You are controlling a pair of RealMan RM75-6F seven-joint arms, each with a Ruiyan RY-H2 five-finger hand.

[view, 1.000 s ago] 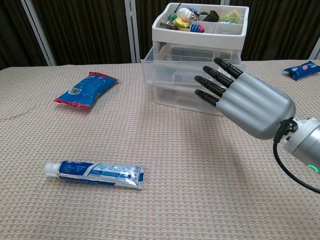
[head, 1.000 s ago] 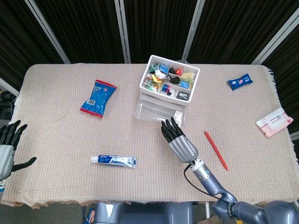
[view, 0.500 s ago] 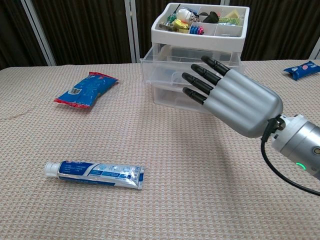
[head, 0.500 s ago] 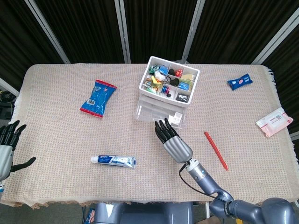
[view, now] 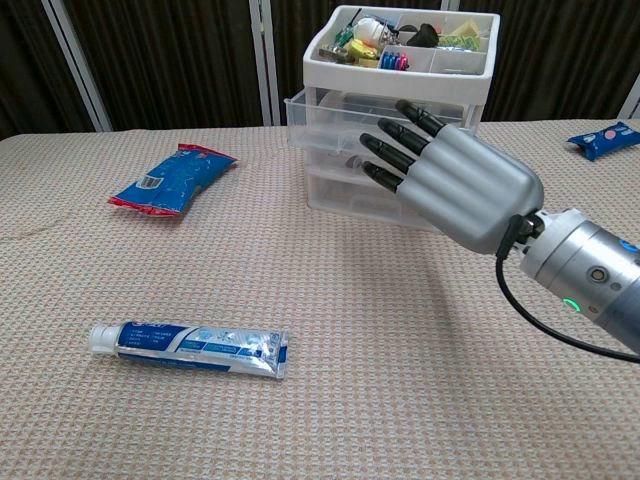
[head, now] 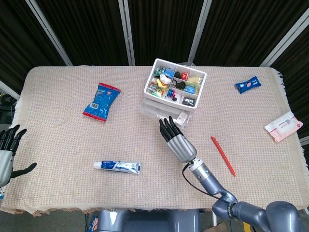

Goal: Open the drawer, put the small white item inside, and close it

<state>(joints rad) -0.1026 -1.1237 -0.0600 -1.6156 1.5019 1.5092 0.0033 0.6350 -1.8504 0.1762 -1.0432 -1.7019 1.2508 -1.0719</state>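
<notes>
Woven beige worktop (head: 63, 145): your right hand (view: 455, 180), empty with fingers extended, meets the drawer (view: 345, 120) front of the clear plastic unit. Small white item (head: 181, 117) shows inside; it looks light and rigid. Left hand (head: 7, 147) idles open.

Lab: curtained booth (head: 159, 29), cloth-covered table (head: 58, 130)

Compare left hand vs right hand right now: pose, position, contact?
The right hand reaches out over the table, fingertips at the front of the clear drawer unit; the left hand sits back at the table's left edge, far from every item. The right hand shows in both views; the left hand shows only in the head view. Both have spread fingers and hold nothing.
</notes>
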